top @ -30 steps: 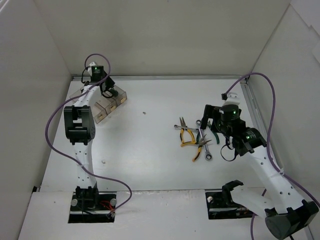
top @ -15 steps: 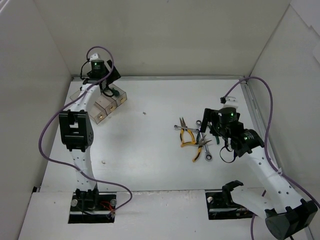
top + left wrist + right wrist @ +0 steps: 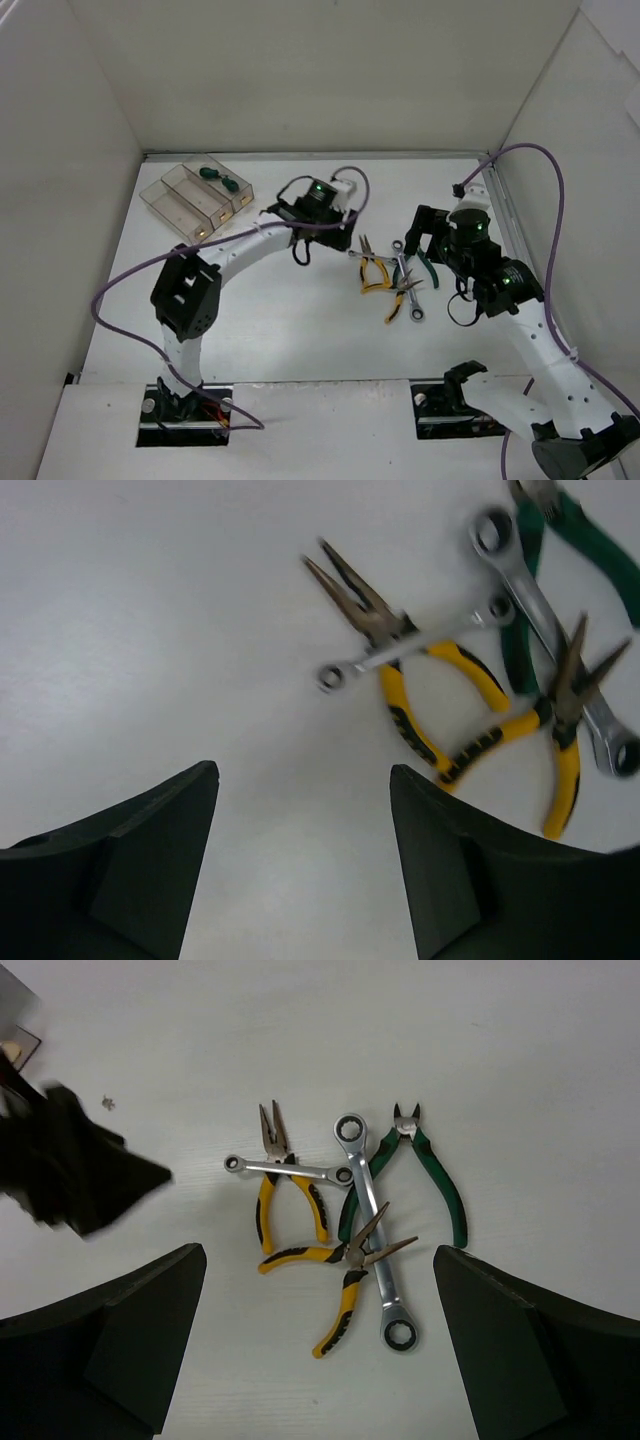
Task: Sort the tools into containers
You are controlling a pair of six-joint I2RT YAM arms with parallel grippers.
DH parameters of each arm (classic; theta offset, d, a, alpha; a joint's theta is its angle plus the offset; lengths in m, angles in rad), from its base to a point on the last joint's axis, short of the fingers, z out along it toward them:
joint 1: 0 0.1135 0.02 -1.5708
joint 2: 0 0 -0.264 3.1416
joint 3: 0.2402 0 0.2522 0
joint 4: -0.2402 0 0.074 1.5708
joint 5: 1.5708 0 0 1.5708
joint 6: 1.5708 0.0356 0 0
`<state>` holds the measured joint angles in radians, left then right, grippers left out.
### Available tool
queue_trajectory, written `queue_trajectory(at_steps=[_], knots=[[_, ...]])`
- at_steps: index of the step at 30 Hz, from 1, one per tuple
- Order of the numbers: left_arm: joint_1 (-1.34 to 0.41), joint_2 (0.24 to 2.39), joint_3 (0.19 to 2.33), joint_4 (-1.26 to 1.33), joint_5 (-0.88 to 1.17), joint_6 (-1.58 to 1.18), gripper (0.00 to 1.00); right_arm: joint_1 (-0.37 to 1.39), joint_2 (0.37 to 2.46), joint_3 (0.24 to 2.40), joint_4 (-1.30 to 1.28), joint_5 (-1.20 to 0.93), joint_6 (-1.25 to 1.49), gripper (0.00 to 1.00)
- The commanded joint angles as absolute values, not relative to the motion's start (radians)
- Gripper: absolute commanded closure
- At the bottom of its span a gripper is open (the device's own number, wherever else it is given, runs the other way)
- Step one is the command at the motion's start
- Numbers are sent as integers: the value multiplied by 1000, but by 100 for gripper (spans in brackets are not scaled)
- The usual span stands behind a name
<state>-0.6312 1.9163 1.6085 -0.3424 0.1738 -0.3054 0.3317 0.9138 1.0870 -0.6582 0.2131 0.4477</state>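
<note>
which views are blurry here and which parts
left wrist: the pliers and the wrench across them look smeared, soft-edged; right wrist: the tools are crisp, but the left gripper at the left edge is a dark blur; top external: sharp, evenly lit, no glare

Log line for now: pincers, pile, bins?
left pincer open, empty, beside pile | right pincer open, empty, over pile | pile: two yellow pliers, two wrenches, green-handled cutters | bins: two green-handled tools inside

Even, bright light on the white tabletop [image 3: 300, 330]; yellow-handled needle-nose pliers [image 3: 378, 620] blur in the left wrist view, sharp from the right wrist.
</note>
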Motion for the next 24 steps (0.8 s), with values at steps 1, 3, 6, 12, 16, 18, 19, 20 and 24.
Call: queue_trajectory(at_steps=[1,3,6,12,16,18,19,20,24], knots=[[-759,1876,1600,-414,207,-256,36,322,907,1160,-615,238,449,3],[-820,1897,1608,-437,190,-262,39,322,907,1173,-617,244,446,3],[-917,1943,1634,-462,176,-271,41,319,908,1181,-614,245,449,3],[-1018,2048,1744,-495,166,-304,47,316,900,1178,-614,238,453,4],[-1063,2118,1784,-496,120,-318,48,316,882,1169,-617,224,451,4],[-1094,2146,1796,-480,97,-319,48,319,877,1167,-621,216,448,4],[-1094,2152,1799,-470,97,-322,49,318,874,1167,-624,215,446,4],[-1104,2158,1808,-465,98,-325,49,316,874,1167,-627,215,445,4],[-1115,2180,1815,-454,123,-345,50,319,861,1180,-650,221,443,4]])
